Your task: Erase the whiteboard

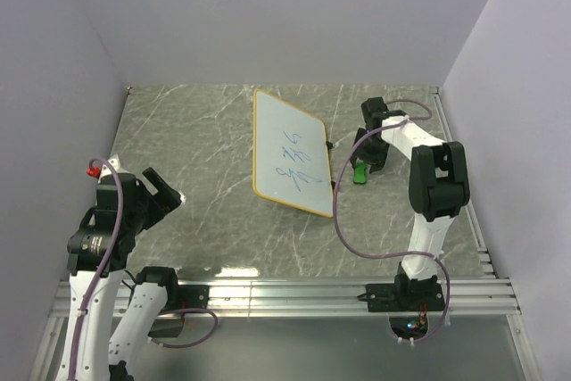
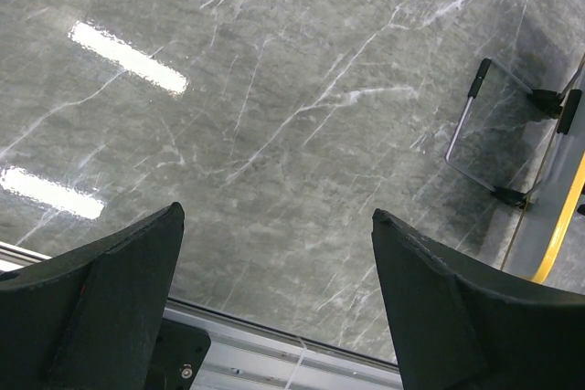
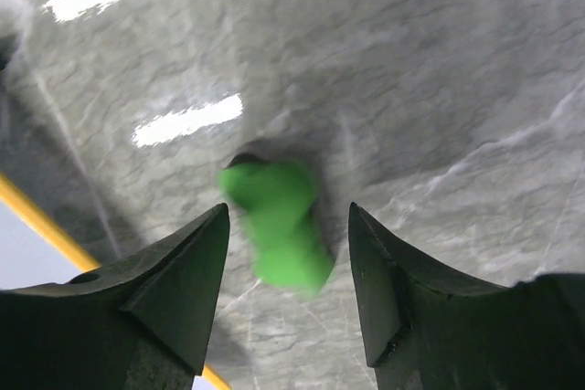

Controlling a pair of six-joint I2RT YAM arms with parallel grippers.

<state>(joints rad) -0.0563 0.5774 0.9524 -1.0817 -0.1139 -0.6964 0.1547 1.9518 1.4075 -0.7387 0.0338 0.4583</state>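
The whiteboard [image 1: 290, 152] lies tilted in the middle of the table, white with an orange-tan rim and blue scribbles on it. Its yellow rim also shows in the left wrist view [image 2: 564, 226] and the right wrist view [image 3: 37, 216]. A small green eraser [image 1: 359, 173] lies on the table just right of the board. My right gripper [image 1: 364, 160] is open above it; in the right wrist view the blurred eraser [image 3: 279, 224] sits between the two fingers [image 3: 187, 271], apart from both. My left gripper [image 1: 163, 186] is open and empty at the near left.
The grey marble table [image 1: 196, 131] is bounded by purple walls. A metal rail [image 1: 294, 296] runs along its near edge and shows in the left wrist view [image 2: 274, 353]. A wire stand [image 2: 494, 134] lies under the board's edge.
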